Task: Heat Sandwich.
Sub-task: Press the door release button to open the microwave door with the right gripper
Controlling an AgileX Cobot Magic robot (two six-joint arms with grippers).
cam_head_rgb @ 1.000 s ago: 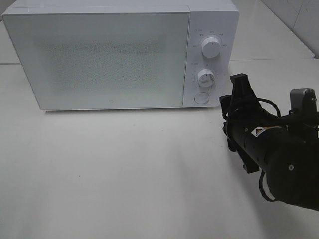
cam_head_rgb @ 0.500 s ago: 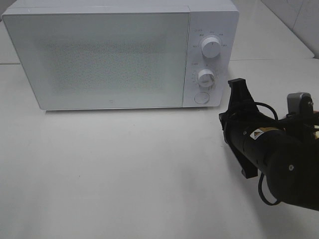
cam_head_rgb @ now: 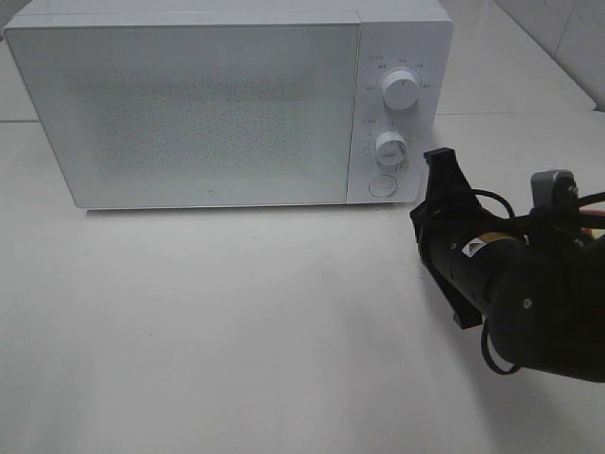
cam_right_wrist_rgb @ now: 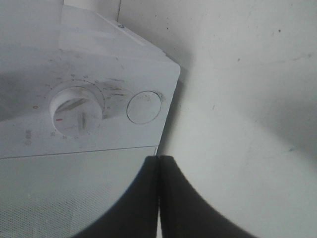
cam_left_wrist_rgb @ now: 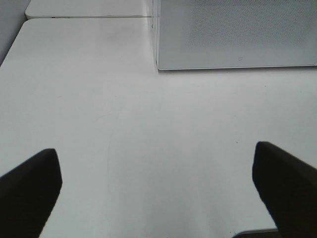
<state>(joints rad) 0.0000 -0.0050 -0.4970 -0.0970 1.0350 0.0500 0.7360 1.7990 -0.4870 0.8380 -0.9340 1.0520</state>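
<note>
Aim pinched-shut right gripper (cam_head_rgb: 441,168) (mid-right of frame, just beside microwave (cam_head_rgb: 189,104)) square at round button (cam_head_rgb: 382,186); press slow, straight; leave wide-open left gripper (cam_left_wrist_rgb: 158,181) parked; no sandwich in view, likely behind closed door.

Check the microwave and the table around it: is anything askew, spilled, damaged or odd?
Nothing stands out. The microwave sits square on the white table with its door shut, no spill or dent visible. The right gripper, fingers closed, is near the round button.
</note>
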